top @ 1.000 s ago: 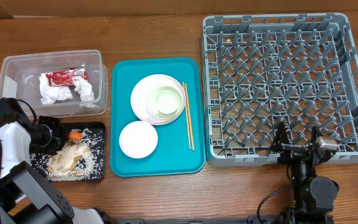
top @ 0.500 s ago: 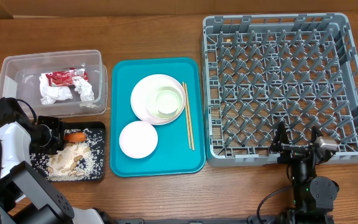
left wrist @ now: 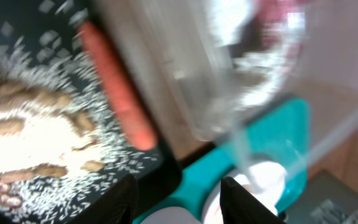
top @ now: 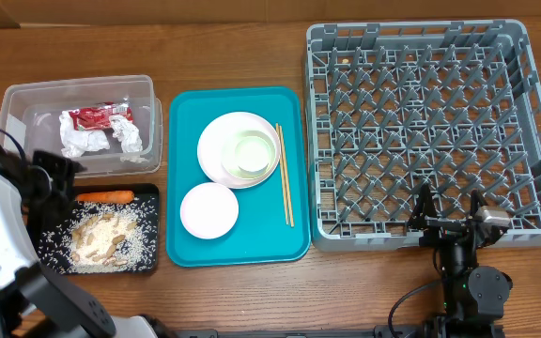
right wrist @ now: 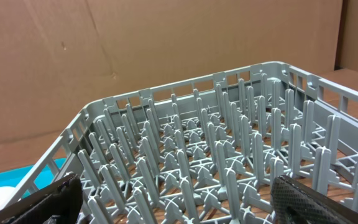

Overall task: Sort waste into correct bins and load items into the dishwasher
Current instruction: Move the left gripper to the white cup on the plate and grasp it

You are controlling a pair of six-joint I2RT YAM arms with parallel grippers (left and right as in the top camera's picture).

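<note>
The rack [right wrist: 216, 155] stands just ahead of the gripper [right wrist: 176, 205], jaws spread wide; a tray [right wrist: 5, 179] lies to its left.

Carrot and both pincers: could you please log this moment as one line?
left pincer open, empty | carrot lying in black tray | right pincer open at dish rack edge

The dish rack [top: 421, 122] stands right of the serving tray [top: 181, 131], which carries two plates [top: 208, 209], a bowl [top: 255, 155] and chopsticks [top: 285, 188]. Left of it, the tub [top: 12, 99] holding napkins [top: 83, 141] and wrapper [top: 97, 115] sits behind the flat tray [top: 154, 225] with carrot [top: 106, 196] and rice [top: 101, 239].
</note>
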